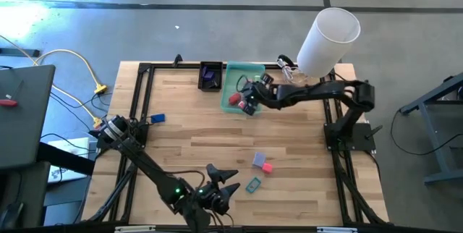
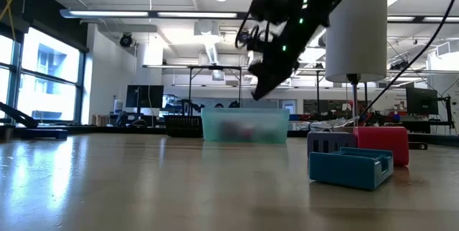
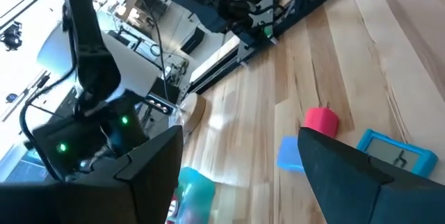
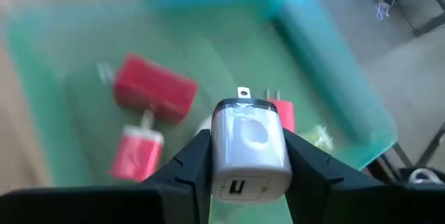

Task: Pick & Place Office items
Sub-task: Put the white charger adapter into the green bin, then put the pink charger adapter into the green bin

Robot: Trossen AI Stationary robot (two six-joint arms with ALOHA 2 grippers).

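My right gripper (image 1: 249, 103) is over the translucent green tray (image 1: 255, 68) at the far middle of the table, shut on a white charger block (image 4: 249, 144). Red pieces (image 4: 153, 88) lie on the tray floor below it. My left gripper (image 1: 233, 181) hovers open near the front edge, pointing toward the table's right. Ahead of its spread fingers lie a pink block (image 3: 320, 121), a blue-purple block (image 3: 288, 153) and a teal piece (image 3: 396, 156) on the wood. Another blue piece (image 1: 157, 119) lies at the left. My right gripper pinches the white charger block by its two opposite side faces (image 4: 217, 156), one finger on each. The fingers slant down from the table's right side. The block is lifted clear above the tray floor, its prongs (image 4: 243, 93) pointing away from the wrist and its port facing it.
A small black tray (image 1: 210, 75) with purple pieces stands just left of the green tray. A big white cylinder (image 1: 329, 39) rises at the far right corner. Bare wood lies between the trays and the loose pieces near the front.
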